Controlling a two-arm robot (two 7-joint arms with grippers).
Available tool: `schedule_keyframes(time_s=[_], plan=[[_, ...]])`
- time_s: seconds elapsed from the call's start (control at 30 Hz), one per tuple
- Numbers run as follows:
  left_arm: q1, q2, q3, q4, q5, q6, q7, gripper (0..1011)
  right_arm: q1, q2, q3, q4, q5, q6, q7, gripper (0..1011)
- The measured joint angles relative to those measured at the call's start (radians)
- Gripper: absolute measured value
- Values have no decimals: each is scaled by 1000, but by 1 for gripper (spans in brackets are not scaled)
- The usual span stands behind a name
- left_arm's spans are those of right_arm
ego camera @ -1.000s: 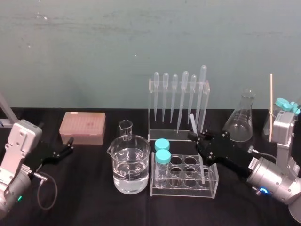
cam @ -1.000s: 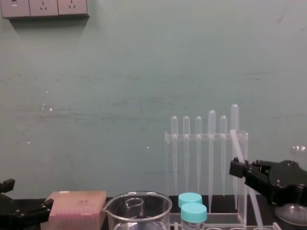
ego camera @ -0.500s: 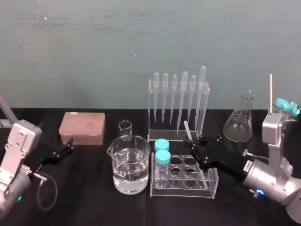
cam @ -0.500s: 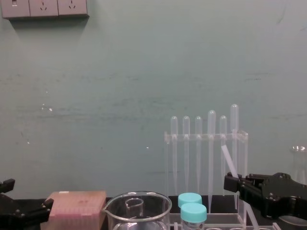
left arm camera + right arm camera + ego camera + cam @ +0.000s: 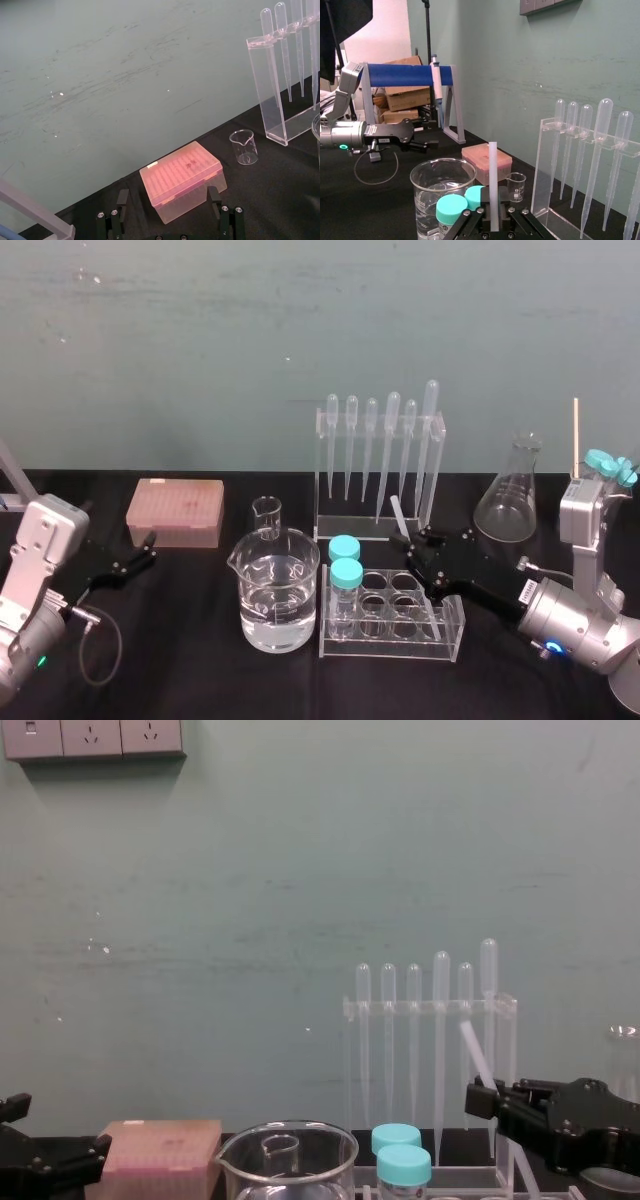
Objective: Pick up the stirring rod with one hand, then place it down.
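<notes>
Lowered by right hand point(image 5: 416, 543), stirring rod point(image 5: 397, 511) tilts in tube rack point(image 5: 456, 628).

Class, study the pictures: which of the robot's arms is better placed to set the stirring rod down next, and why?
Right. The right pincer is opening around the stirring rod at the tube rack; the left pincer rests far off, open, by the pink box.
</notes>
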Motion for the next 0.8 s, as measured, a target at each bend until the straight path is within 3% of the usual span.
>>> schedule_keyframes(time_s=[0.8], plan=[[0,0,0,0,0,0,0,1000,-1,0,2,-2,2,-3,0,853]])
